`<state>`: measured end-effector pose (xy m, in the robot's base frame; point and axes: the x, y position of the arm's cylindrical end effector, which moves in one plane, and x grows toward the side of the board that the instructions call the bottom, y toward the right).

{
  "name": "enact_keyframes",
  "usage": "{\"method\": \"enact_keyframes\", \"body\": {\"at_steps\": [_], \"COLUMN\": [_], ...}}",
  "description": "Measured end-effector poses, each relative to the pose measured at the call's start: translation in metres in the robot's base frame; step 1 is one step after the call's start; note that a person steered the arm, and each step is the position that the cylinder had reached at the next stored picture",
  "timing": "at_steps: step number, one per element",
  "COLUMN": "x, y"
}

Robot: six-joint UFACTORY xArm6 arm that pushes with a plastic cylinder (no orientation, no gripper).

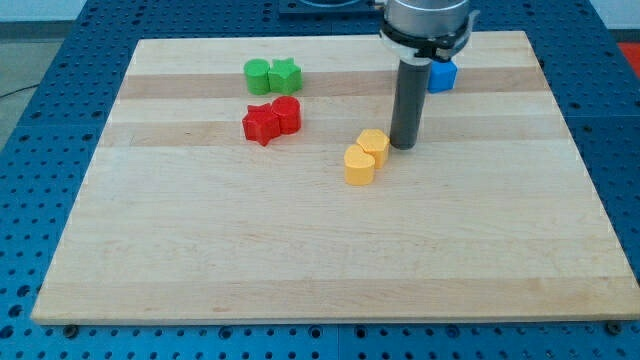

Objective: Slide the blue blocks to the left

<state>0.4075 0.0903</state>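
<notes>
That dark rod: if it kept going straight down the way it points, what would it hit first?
My tip points straight down at the wooden board and seems to rest there already, beside the yellow blocks.

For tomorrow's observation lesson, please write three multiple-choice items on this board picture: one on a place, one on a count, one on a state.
1. Where is the blue block?
A. near the view's top right, behind the rod
B. at the view's bottom left
C. among the green blocks

2. How many yellow blocks are there?
A. one
B. two
C. four

3. How does my tip stand?
A. resting on the red star
B. lifted off beyond the board
C. down on the board, just right of the yellow blocks

Answers:
1 A, it shows partly beside the rod there.
2 B, a touching pair is visible.
3 C, the rod's end meets the wood beside them.
</notes>
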Motion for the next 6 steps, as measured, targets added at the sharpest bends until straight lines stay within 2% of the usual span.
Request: {"method": "enact_keyframes", "body": {"at_steps": [1, 2, 4, 5, 6], "x": [-0.006, -0.038, -0.092, -0.109, -0.11], "y": [0.049, 0.098, 0.113, 0.112, 0.093]}}
